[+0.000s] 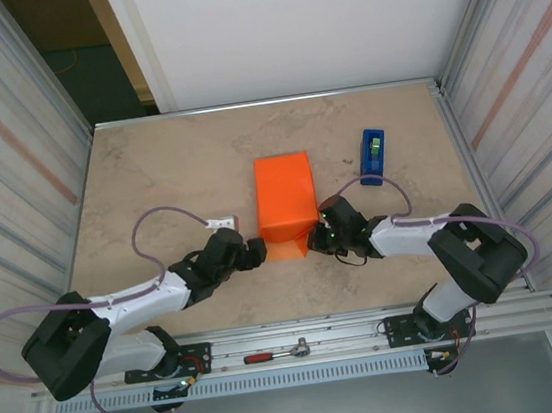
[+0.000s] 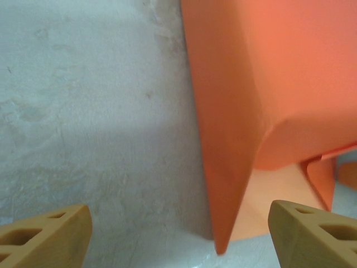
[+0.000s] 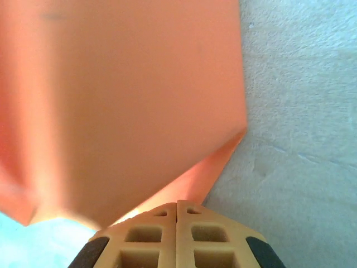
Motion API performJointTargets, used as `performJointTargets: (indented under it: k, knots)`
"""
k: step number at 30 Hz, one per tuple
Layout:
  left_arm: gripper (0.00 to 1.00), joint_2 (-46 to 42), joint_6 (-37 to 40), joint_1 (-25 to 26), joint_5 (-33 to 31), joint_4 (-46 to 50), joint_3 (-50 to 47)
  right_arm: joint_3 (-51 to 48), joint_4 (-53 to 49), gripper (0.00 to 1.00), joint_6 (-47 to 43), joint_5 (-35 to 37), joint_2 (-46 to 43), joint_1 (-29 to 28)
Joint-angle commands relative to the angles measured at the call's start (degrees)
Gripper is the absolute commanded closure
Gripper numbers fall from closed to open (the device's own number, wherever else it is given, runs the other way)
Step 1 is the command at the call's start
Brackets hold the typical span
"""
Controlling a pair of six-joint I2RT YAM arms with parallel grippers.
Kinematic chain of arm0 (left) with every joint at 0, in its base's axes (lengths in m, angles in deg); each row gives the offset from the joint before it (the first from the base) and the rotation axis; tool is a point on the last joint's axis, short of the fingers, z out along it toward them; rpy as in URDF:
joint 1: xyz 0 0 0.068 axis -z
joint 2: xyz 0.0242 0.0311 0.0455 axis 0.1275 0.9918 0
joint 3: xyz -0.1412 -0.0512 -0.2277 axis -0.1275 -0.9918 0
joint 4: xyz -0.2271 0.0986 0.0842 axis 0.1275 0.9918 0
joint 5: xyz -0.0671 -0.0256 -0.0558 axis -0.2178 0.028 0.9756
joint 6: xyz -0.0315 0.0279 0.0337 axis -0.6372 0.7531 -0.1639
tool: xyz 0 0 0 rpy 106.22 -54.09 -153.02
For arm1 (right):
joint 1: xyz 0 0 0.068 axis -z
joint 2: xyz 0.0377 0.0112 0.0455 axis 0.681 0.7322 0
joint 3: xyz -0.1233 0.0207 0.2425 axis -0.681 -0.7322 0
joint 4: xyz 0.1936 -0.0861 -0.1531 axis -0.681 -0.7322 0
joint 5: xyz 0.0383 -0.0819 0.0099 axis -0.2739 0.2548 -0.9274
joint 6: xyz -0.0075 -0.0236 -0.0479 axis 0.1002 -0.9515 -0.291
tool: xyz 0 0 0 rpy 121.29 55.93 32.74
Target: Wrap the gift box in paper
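The plain bright orange thin paper sheet (image 1: 285, 197) sits mid-tabletop, already folded round a box shape; the gift box is hidden under it. Top face is smooth, long edges are creased sharp, and no tape is visible on it. The near end is unfinished. In the left wrist view a side flap (image 2: 223, 184) runs down to a point at the beige stone-look tabletop (image 1: 161, 170), w/ a paler flap (image 2: 279, 190) lying flat behind it. The paper looks light and springy, so it prob pops back if let go.

Step in hand, my read: closing the near end, i.e. tucking the side flaps before the bottom one goes up.

The left tool (image 1: 253, 252) is at the parcel's near-left corner, fingers spread wide and gripping nothing. The pointed flap hangs btwn them, apart from both. The right tool (image 1: 320, 233) is at the near-right corner, fingers pressed together w/ nothing pinched. Its tip is close under the paper's lower edge; contact can't be told.

The next move prob calls for pushing each side flap flat against the end face, lifting the bottom flap over them, holding, then taping.

A blue tape dispenser (image 1: 373, 156) stands to the parcel's right, by its far end, apart from it.
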Motion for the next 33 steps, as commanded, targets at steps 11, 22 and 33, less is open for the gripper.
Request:
performJointTargets:
  k: [11,22,33]
  knots:
    - [0.34,-3.83,-0.23,-4.40,7.67,-5.00,-1.90,1.43,-3.21,1.00,-4.60,-3.16,-2.35,4.12]
    - [0.47,1.72,3.06,-3.08,10.05,-5.06,0.00,3.56,1.95,1.00,-2.86,-4.64,4.52,4.10]
    - [0.48,6.97,4.65,-0.62,9.09,-5.13,3.99,1.48,0.81,1.00,-2.40,-3.39,0.18,3.01]
